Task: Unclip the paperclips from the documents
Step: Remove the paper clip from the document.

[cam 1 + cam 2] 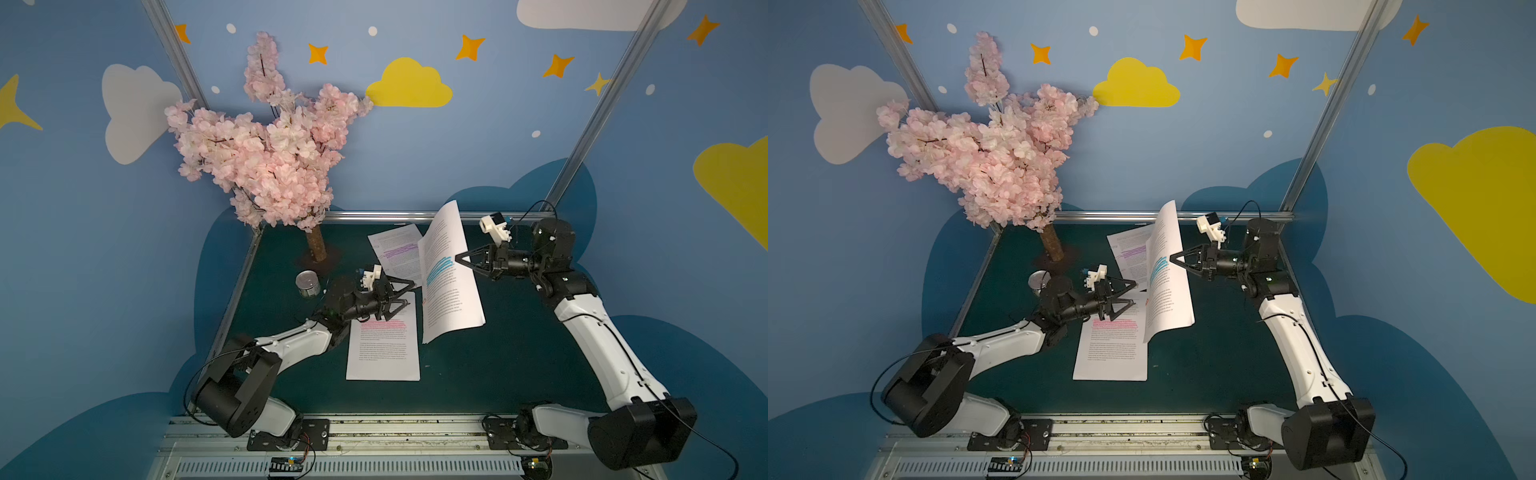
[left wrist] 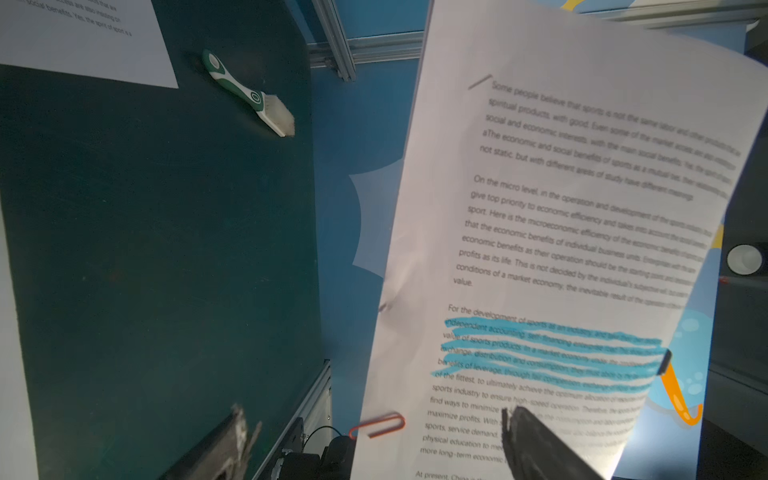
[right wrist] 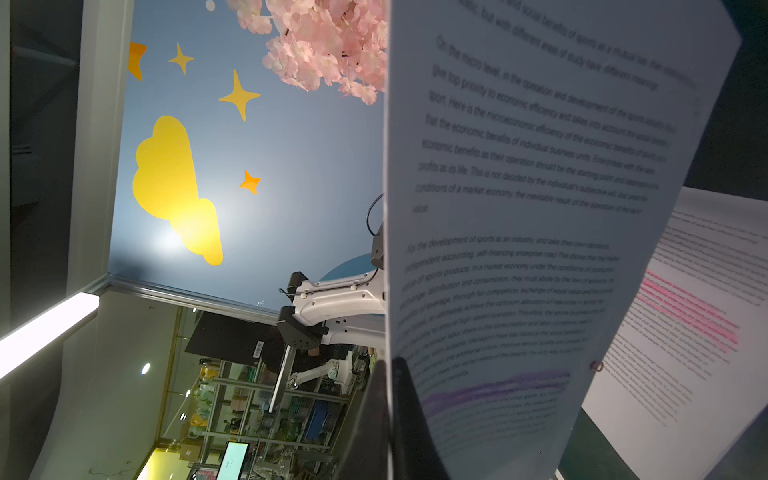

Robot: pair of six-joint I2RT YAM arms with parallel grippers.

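The red paperclip [image 2: 376,426] sits on the edge of the blue-banded document [image 1: 446,274] that faces my left arm, with only its tip sticking out past the paper. That wrist view is blurred, so I can only say it looks clipped on. The document stands lifted off the desk [image 1: 478,374], bowed, toward the far edge. My right hand [image 1: 459,258] is clamped together on the opposite edge, beside the blue band. My left hand [image 1: 409,296] has its fingers apart just beside the clip's edge and holds nothing. Below it the pink-banded document [image 1: 382,349] lies flat mid-desk. The purple-banded document [image 1: 397,253] lies flat nearer the far edge, partly behind the raised one. A tin can [image 1: 307,284] and a blossom tree [image 1: 266,158] stand toward the desk's far left corner.
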